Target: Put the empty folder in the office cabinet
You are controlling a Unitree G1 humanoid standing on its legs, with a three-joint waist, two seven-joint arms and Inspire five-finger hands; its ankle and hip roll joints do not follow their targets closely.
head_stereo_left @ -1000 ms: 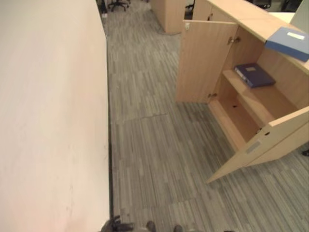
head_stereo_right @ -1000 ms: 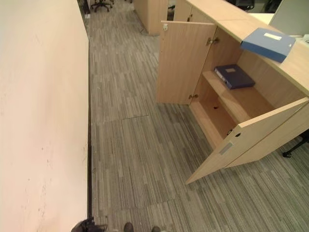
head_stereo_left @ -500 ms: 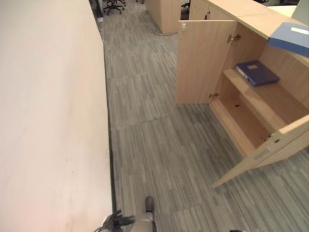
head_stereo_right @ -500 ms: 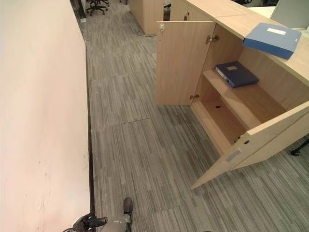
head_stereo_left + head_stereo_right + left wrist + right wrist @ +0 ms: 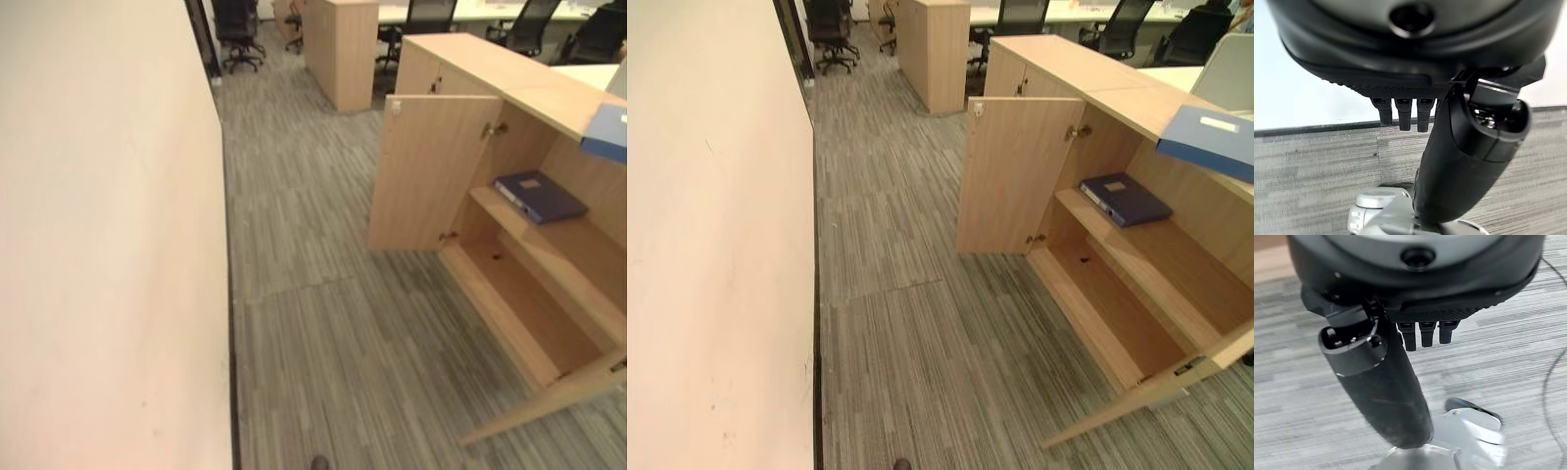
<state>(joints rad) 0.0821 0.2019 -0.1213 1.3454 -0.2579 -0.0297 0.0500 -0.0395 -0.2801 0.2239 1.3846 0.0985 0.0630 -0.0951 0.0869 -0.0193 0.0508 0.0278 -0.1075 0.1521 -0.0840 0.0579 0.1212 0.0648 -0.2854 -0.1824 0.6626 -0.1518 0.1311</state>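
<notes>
Grey striped carpet floor [image 5: 911, 323], pale partition wall [image 5: 715, 245] along the left side.

Near: left hand [image 5: 1469, 147] and right hand [image 5: 1376, 396] both hang over the carpet, fingers relaxed, holding nothing.

Mid: office cabinet [image 5: 1097, 186], both doors swung out; near door [image 5: 1146, 392] juts into the approach path. A dark blue folder [image 5: 1125, 199] lies flat on the upper shelf [image 5: 1161, 259].

Far: light blue folder [image 5: 1210, 140] on the cabinet's worktop [image 5: 1087, 73], its corner overhanging the edge. Office chairs [image 5: 828, 29] beyond.

Risks: clipping the open door when stepping in; nudging the overhanging folder off during the reach; which folder is the empty one cannot be told.
</notes>
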